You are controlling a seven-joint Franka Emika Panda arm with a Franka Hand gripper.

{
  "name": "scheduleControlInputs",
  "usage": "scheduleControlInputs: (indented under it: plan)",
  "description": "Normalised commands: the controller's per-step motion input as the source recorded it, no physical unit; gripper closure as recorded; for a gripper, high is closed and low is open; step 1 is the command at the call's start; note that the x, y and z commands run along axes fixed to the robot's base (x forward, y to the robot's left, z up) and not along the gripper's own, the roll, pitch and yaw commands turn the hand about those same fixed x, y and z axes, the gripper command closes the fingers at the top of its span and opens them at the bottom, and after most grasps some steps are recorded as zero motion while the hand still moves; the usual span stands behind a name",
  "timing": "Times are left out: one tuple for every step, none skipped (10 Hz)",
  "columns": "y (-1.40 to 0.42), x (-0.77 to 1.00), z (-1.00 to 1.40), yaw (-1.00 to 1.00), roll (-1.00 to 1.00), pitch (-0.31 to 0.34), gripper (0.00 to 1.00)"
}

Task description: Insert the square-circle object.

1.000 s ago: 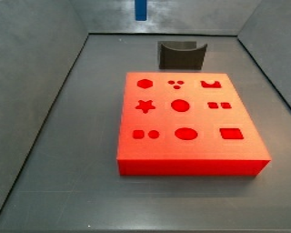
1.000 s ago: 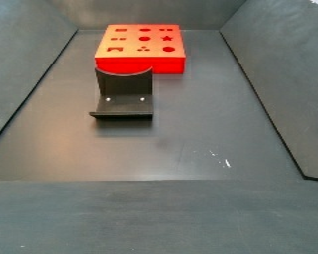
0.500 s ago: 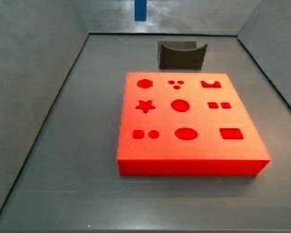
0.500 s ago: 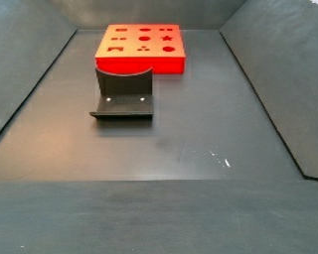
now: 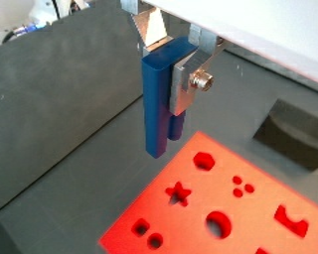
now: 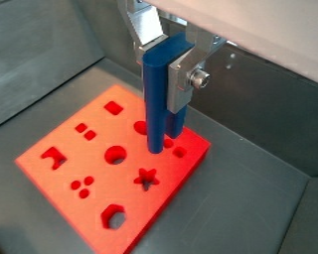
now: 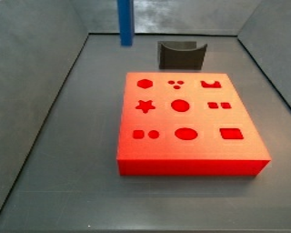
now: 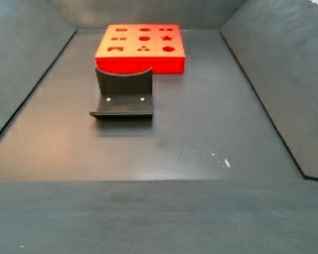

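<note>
claw [image 5: 175, 71] gripping square-circle object [image 5: 158, 99], wrist and one side view

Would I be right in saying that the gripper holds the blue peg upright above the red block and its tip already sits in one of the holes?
Not quite: the tip is not in a hole. In both wrist views the gripper holds the square-circle object upright, its lower end hanging clear above the red block. The rest stands.
</note>
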Motion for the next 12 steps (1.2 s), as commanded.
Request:
scheduleControlInputs:
  plan:
    - [-0.56,-0.13,-0.27,-0.28,0.0,-0.1,1.0]
    - [-0.55,-0.23,-0.18,-0.43,0.0,-0.151,1.0]
    - [-0.41,0.0,-0.13,-0.73,0.0,-0.106,1.0]
    - [-0.25,0.02,-0.05,-0.85,-0.04,-0.1,1.0]
    - [-0.17,0.0,-0.11,-0.94,-0.01,-0.083,1.0]
    - [0.0,-0.03,-0.16,-0.73,-0.16,-0.107,1.0]
    - [-0.11,0.17,-0.24,-0.77,-0.06,0.026,1.0]
    - [-0.13,0.13,-0.21,-0.8,-0.01,0.064,1.0]
    - [-0.07,0.0,-0.21,-1.0,-0.04,0.026,1.0]
    - [0.0,0.0,-0.26,-1.0,-0.02,0.0,1.0]
    - [0.0,0.0,-0.24,-1.0,0.0,0.0,1.0]
    - [0.0,0.0,-0.14,-1.0,0.0,0.0,1.0]
